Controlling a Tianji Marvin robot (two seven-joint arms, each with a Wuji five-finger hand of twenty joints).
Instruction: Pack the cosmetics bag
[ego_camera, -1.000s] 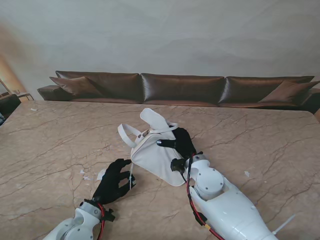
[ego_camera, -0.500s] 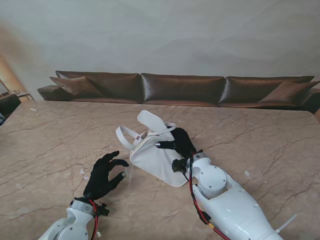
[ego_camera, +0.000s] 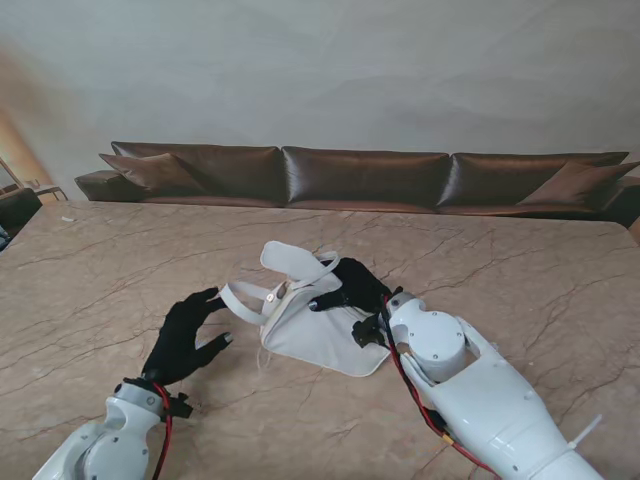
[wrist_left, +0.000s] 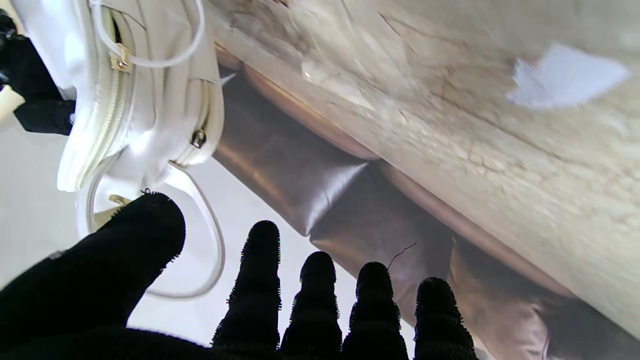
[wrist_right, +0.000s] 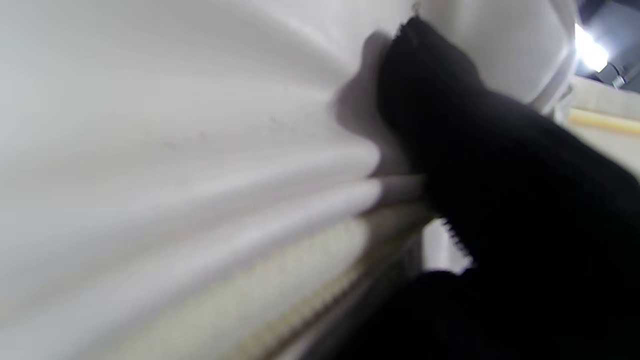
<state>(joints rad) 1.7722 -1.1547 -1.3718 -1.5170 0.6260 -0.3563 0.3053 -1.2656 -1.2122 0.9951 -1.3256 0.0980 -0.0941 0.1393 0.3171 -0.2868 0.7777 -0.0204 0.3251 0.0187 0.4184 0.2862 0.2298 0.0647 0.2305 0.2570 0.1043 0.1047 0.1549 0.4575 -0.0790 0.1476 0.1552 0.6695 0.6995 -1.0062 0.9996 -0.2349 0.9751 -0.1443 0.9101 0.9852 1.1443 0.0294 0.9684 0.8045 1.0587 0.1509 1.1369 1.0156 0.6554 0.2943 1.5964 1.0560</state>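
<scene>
Between the two hands, the white cosmetics bag (ego_camera: 315, 320) is pinched by the right hand (ego_camera: 352, 288); the left hand (ego_camera: 182, 338) hovers beside it, fingers spread.

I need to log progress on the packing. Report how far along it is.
Done: nothing that shows; no cosmetics can be made out on the table. In hand: the right hand grips the white bag at its top edge, and the open left hand hovers beside the bag's strap, holding nothing. Left: the packing itself; whether anything is inside the bag cannot be told.
</scene>
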